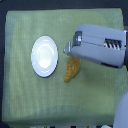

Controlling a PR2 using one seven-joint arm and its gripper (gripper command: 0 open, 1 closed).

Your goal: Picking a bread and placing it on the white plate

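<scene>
The counter [20, 100], draped in a green cloth, is carrying everything here, and the arm [102, 45] is reaching in from the exterior view's right, covering the upper end of the bread. The white plate [44, 56] is lying bare, well apart from the arm. The bread [71, 70] is lying on the cloth just beside the plate, on the exterior view's right of it. The tool [67, 48] is sitting over the bread's top end (whether it is clenched or released, I cannot tell). For a sound pick, I am judging it should be gripping across the narrow width, near the middle, squeezing gently so the crust is not crushing.
</scene>
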